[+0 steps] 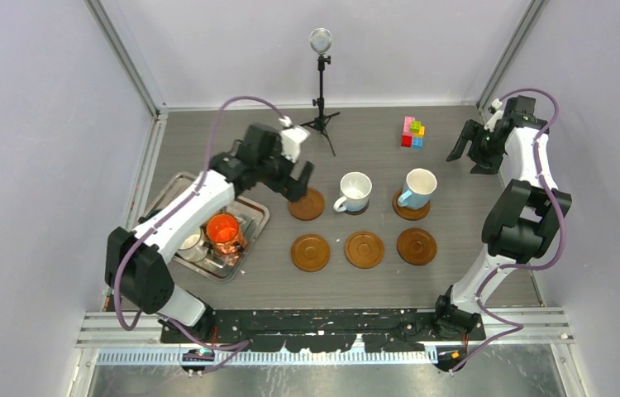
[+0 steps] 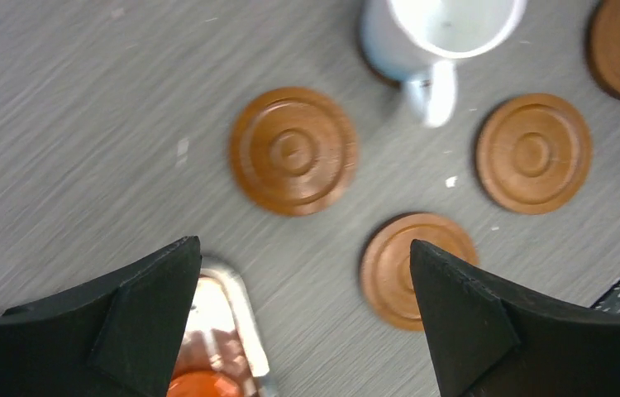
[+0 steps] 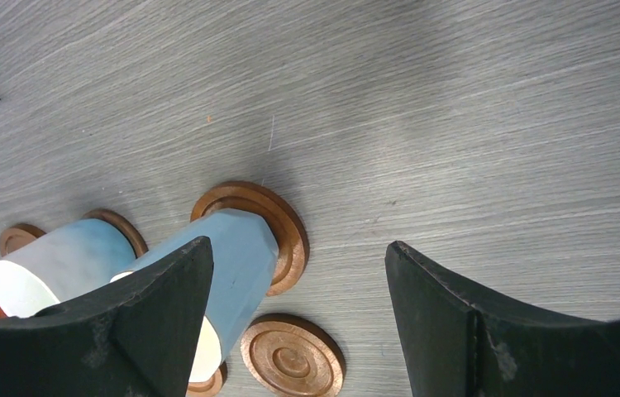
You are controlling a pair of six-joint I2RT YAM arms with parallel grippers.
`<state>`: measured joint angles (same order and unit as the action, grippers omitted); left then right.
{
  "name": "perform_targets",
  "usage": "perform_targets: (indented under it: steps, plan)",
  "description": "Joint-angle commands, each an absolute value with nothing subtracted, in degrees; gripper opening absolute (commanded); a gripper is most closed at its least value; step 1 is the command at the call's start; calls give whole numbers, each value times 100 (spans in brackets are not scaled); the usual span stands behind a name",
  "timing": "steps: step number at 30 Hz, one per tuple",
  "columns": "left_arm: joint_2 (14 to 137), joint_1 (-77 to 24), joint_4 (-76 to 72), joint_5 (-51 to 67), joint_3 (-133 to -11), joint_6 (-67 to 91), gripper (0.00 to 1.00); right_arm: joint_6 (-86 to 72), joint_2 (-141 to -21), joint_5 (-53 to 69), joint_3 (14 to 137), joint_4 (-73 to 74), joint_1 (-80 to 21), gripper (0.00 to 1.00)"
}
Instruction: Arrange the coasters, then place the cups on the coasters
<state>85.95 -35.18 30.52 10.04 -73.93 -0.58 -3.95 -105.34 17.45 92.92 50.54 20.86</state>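
Where the bench (image 1: 373, 289) begins at the left, a tray (image 1: 254, 213) holds an orange mug (image 1: 224, 232). A paler mug (image 1: 192, 242) sits beside it, partly under the left arm. Just right of the tray, the left gripper (image 1: 297, 187) hangs over the bench at the edge of the back-left coaster (image 1: 308, 207). Its jaws stand wide apart with nothing between them, and its wrist view shows bare bench and that coaster ahead.

The six coasters lie in two rows of three. In the front row, the front-left coaster (image 1: 311, 252), front-middle coaster (image 1: 364, 249) and front-right coaster (image 1: 417, 246) are all bare, as is the back-left one. The white mug (image 1: 355, 191) stands upright on the back-middle coaster (image 3: 125, 225), which is darker than the others, with its handle toward the left. Right of it, the blue mug (image 1: 417, 188) stands on the back-right coaster (image 3: 290, 236), its handle also toward the left.

Behind the back row stand a tripod (image 1: 321, 99) and, further right, a block toy (image 1: 412, 132). At the far right, well apart from the mugs and coasters, the right gripper (image 1: 465, 155) hangs near the back wall, its jaws apart and empty.
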Motion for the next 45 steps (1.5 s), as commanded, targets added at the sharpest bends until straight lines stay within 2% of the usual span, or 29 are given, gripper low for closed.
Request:
perform_targets:
  steps: [1, 8, 14, 21, 26, 31, 38, 45]
  plan:
    - [8375, -2593, 4562, 1580, -7991, -678, 100, -330, -10233, 1919, 9383, 4931, 2110, 81]
    - [8204, -530, 5778, 1838, -8376, -1785, 100, -309, -10265, 2011, 9437, 4933, 2104, 81]
    - [8450, 914, 6269, 1499, -8841, -1797, 99, -318, -10300, 2020, 9422, 4945, 2084, 81]
    - [8438, 2452, 6784, 1256, -8725, -1921, 93, -330, -10213, 2054, 9275, 4916, 2087, 81]
    - [8231, 2652, 6807, 615, -8329, -2486, 93, -360, -10163, 2231, 9119, 4831, 2070, 81]
    - [8450, 2715, 7326, 414, -8596, -3344, 94, -141, -10457, 2320, 9544, 5146, 2004, 81]
    - [8296, 3484, 7572, 994, -8328, -4790, 94, 104, -10918, 2136, 10475, 5763, 2002, 81]
    - [8549, 3921, 7783, 1700, -8083, -7310, 90, 238, -11195, 2078, 11060, 6143, 1995, 81]
